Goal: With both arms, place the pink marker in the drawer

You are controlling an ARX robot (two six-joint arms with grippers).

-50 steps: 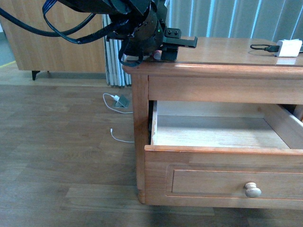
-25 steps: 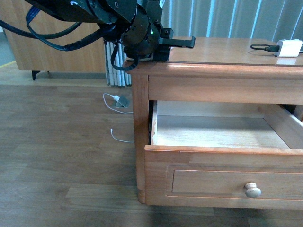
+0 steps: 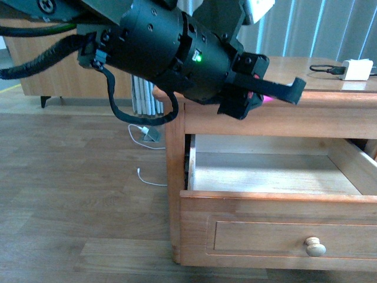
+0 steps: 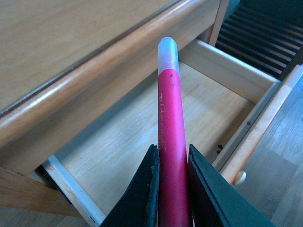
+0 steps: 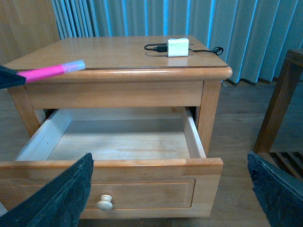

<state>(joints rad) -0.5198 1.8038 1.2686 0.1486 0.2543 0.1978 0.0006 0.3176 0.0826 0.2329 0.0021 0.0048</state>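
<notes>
1. My left gripper (image 4: 172, 156) is pinching the pink marker (image 4: 169, 94) by its rear end. The white end sticks out ahead of my fingertips.
2. The drawer (image 4: 118, 156) is open, with its bare floor below and ahead of the marker tip. The nightstand top edge (image 4: 94, 80) runs close beside the tip.
3. My plan: clear that edge, lower the tip inside the drawer walls, then let go close to the floor. A high release probably means a bounce or roll.
4. My right gripper (image 5: 169, 161) is spread wide and empty, facing the drawer front.
</notes>
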